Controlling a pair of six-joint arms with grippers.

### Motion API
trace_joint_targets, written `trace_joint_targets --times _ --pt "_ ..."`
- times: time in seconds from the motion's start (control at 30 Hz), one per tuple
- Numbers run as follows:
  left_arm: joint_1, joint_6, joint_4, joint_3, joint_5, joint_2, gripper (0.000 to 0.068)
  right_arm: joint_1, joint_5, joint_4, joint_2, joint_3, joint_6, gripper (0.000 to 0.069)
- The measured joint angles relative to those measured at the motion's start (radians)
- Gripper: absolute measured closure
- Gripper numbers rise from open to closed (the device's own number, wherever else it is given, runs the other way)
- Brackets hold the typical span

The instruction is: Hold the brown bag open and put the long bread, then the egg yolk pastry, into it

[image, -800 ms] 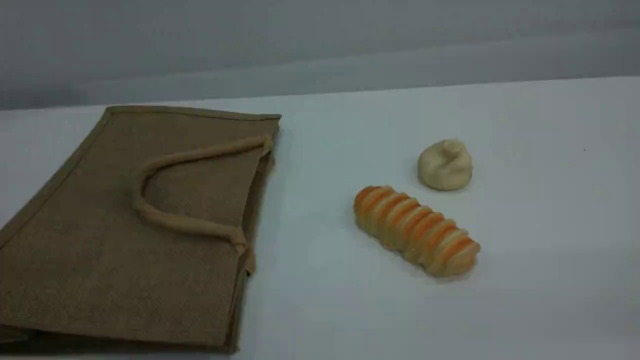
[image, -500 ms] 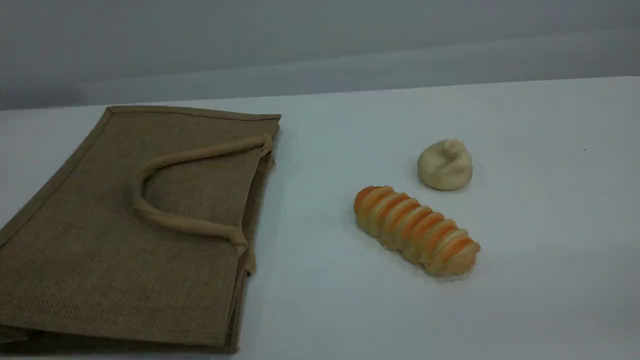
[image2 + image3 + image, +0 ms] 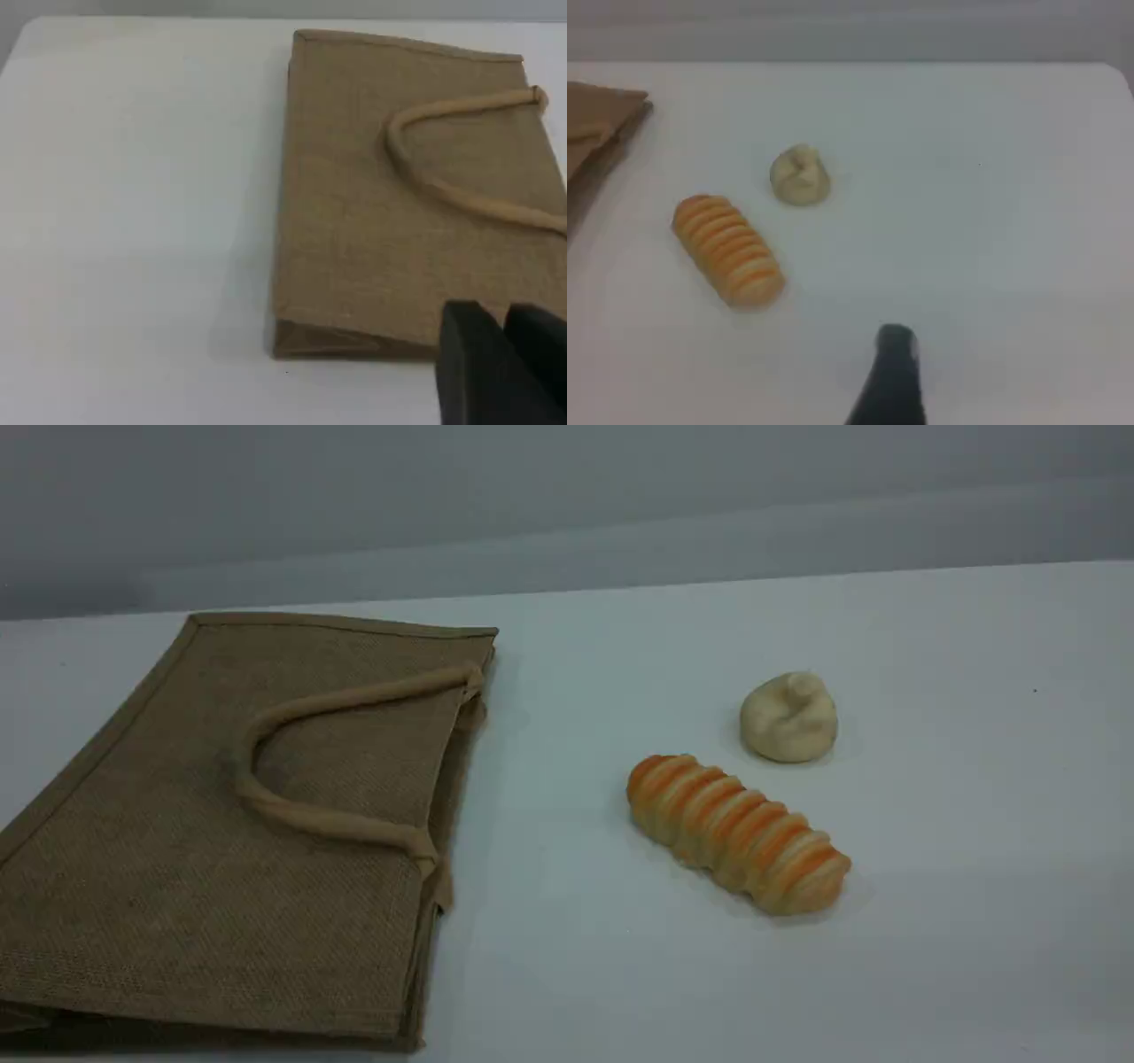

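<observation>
Above brown bag (image 3: 399, 204), left jaws together, right jaws spread.

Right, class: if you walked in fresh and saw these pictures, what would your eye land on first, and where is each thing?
The brown bag dominates, lying flat on the left of the white table, one rope handle looped across its top face. Next comes the long bread, striped orange and cream, lying slantwise right of centre. The egg yolk pastry, small and pale, sits just behind the loaf, apart from it.
</observation>
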State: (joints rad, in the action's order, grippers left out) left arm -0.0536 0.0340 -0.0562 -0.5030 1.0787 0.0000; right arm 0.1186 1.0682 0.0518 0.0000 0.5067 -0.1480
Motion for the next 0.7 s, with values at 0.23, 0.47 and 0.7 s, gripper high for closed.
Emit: trace_joint_targets --times 0.23,0.47,0.7 --pt "0.000 0.001 0.000 0.000 0.000 0.000 0.0582 0.000 0.000 0.000 0.000 0.000 0.001 0.0120" --pt "0.000 0.001 0.000 0.000 0.000 0.000 0.0575 0.000 0.000 0.000 0.000 0.000 0.000 0.0120" --pt "0.000 0.001 0.001 0.000 0.000 0.000 0.0566 0.000 0.000 0.000 0.000 0.000 0.000 0.0120"
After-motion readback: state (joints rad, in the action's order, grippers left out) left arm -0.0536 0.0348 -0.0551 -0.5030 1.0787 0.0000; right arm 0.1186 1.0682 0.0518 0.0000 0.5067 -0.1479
